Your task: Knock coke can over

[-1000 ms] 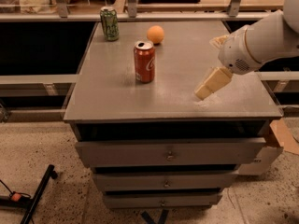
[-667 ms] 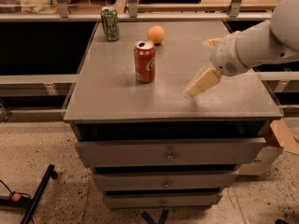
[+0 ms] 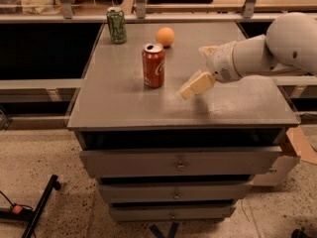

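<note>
The red coke can (image 3: 153, 65) with a silver top stands upright on the grey cabinet top (image 3: 129, 103), left of centre. My gripper (image 3: 190, 88) with cream fingers comes in from the right on a white arm. It hovers just above the cabinet top, a short way to the right of the can and apart from it. It holds nothing.
A green can (image 3: 117, 25) stands at the back left corner of the top. An orange round fruit (image 3: 165, 36) lies behind the coke can. Drawers (image 3: 178, 165) sit below the top. A cardboard box (image 3: 297, 148) is at the right, and a black stand lies on the floor at left.
My gripper has moved left across the cabinet top, closing the distance to the coke can. The can, green can and fruit have not moved.
</note>
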Robot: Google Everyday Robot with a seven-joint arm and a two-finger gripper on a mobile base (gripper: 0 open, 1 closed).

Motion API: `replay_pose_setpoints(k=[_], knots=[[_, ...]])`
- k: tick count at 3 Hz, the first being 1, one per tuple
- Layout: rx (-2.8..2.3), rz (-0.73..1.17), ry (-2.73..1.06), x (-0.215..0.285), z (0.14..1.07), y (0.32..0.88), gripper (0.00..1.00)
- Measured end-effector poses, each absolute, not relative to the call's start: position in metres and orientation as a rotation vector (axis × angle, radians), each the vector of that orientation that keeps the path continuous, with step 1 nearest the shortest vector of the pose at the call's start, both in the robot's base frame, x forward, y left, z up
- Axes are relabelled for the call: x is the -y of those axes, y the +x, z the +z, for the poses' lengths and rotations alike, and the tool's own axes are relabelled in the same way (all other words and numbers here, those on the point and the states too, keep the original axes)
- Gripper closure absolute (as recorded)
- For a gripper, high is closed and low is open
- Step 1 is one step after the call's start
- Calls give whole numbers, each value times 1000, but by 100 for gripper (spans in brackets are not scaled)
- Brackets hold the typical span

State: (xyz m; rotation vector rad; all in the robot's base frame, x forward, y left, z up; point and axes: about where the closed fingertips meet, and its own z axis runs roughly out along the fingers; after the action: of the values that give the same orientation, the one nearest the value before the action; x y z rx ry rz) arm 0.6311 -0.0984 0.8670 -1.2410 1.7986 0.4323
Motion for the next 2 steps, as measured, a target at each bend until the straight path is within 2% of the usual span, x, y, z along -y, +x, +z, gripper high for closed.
replay_pose_setpoints(k=[2], knots=[[-1716, 666, -1172, 48, 853, 649, 0]])
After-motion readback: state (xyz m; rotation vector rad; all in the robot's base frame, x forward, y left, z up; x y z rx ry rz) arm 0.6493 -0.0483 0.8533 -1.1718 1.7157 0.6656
